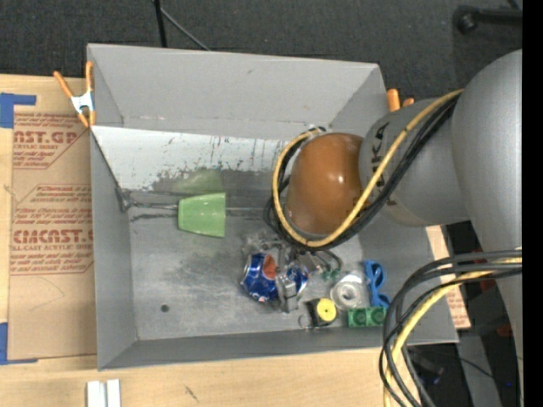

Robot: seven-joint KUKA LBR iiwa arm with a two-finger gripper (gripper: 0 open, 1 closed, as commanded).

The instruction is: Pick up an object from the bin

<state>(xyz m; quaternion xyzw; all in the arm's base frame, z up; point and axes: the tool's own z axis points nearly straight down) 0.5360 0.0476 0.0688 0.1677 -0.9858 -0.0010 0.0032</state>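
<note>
Bin: the grey metal bin [110,253] holds a few loose things, most of them along its front edge.
Arm: it reaches in from the view's right. Its orange wrist cover [322,185] hangs over the floor right of centre, and the gripper [293,280] sits low beneath it, down among the front things.
Claw: I cannot tell whether it is spread or pressed together, because the cover and the can's shine hide its tip.
Likely target: a crushed blue drink can [260,280] with red and white marks lies at front centre. It is touching or just beside the gripper, on the side toward the view's left.
Neighbours: a white ring [347,293], a yellow round piece [325,312], a green block [366,316] and a blue piece [374,276] cluster in the front right corner.
Apart: a pale green cup [204,214] lies on its side, well away toward the left.
Done: judging by the gripper's depth, the approach looks complete.
Left: no grasp is confirmed, everything rests on the floor, and the lift remains.
</note>
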